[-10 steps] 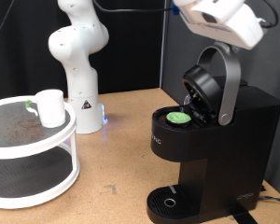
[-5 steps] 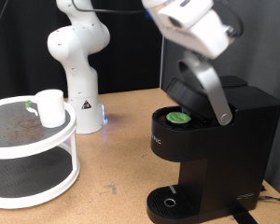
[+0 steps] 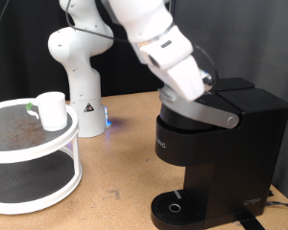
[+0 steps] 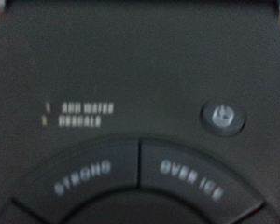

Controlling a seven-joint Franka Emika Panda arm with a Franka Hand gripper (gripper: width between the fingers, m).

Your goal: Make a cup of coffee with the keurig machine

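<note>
Drip tray [image 3: 173,207]: round, at the foot of the machine, near the table's front edge; nothing stands on it.
Table [image 3: 120,158]: light wood; it carries the machine and the rack.
Keurig machine [image 3: 221,153]: boxy and black, at the table's front right corner in the exterior view; its silver-grey lid handle [image 3: 209,114] lies down nearly flat, the lid closed.
Button panel [image 4: 140,173]: fills the wrist view, close and blurred, with "STRONG" and "OVER ICE" keys and a round power button [image 4: 223,116].
Gripper [image 3: 190,89]: at the end of the white arm, pressed down on the lid just above the handle.
Fingers: hidden against the lid; apart or together, I cannot tell.
Rack [image 3: 38,158]: white, round, two tiers, at the table's left edge.
Cup of coffee [image 3: 52,109]: white mug, upright on the rack's upper tier, well apart from the gripper and machine.
Robot base [image 3: 82,67]: white, at the table's far edge.
</note>
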